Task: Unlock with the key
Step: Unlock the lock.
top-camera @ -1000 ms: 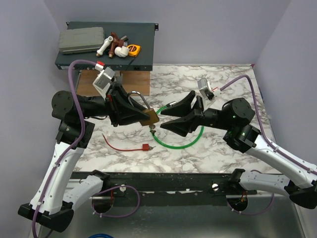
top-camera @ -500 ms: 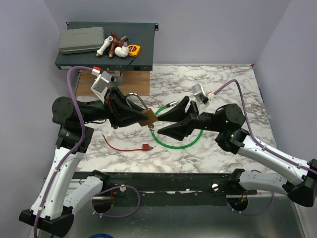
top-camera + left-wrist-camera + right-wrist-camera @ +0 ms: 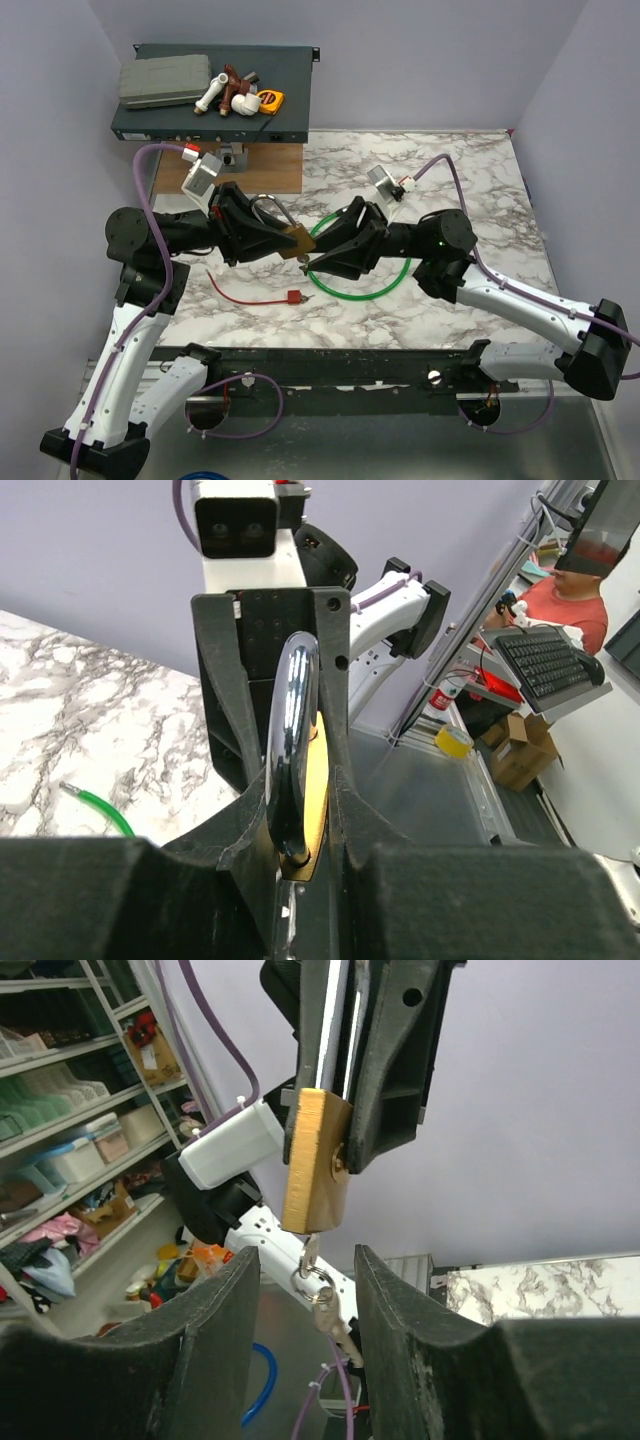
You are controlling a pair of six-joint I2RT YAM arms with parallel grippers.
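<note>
I have one brass padlock [image 3: 315,1165] clamped in my left pincer [image 3: 288,240]. One key sits in its bottom and a second hangs below on a ring, with my right pincer [image 3: 308,1265] half-open on either side.

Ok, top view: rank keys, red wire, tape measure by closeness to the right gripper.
1. keys, under the padlock, at the right gripper.
2. red wire, on the table, left.
3. tape measure, back-left on the black box.

padlock [image 3: 316,1160]: between left fingers [image 3: 392,1060] | keys [image 3: 310,1251]: under padlock, between right fingers [image 3: 212,1332]
</note>
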